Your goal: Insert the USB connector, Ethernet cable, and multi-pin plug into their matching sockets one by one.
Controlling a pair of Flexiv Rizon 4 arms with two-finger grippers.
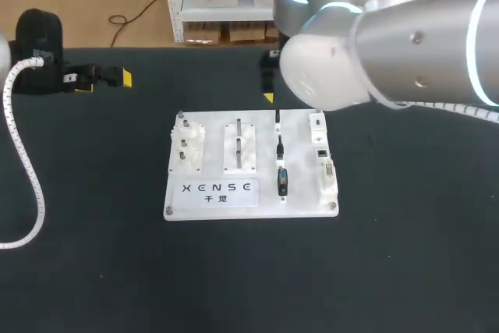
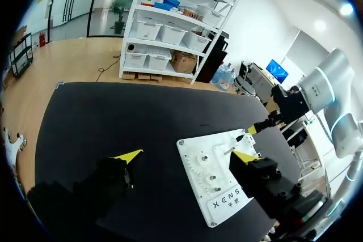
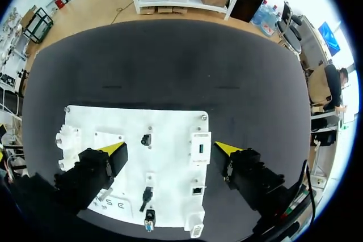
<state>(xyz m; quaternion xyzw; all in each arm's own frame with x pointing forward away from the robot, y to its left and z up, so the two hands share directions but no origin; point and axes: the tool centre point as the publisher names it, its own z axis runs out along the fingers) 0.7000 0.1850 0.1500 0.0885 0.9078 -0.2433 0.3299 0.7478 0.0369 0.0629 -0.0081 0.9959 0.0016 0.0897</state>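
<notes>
A white board [image 1: 210,200] lies mid-table. In a row on it sit the USB connector [image 3: 146,139], the Ethernet cable plug [image 3: 147,194] and the multi-pin plug [image 3: 150,219]. Along its right edge are the USB socket [image 3: 199,147], the Ethernet socket [image 3: 197,189] and the multi-pin socket [image 3: 195,228]. My right gripper [image 3: 170,150] hangs open above the board's far half, holding nothing. My right arm [image 1: 374,44] hides most of it in the head view. My left gripper [image 2: 187,157] is open and empty at the table's far left [image 1: 101,77], well away from the board.
The board's left part carries gear-like posts [image 1: 188,144] and a slotted block [image 1: 240,146]. A white spiral cable [image 1: 31,185] hangs from my left arm over the table's left side. Black tabletop [image 1: 405,255] surrounds the board.
</notes>
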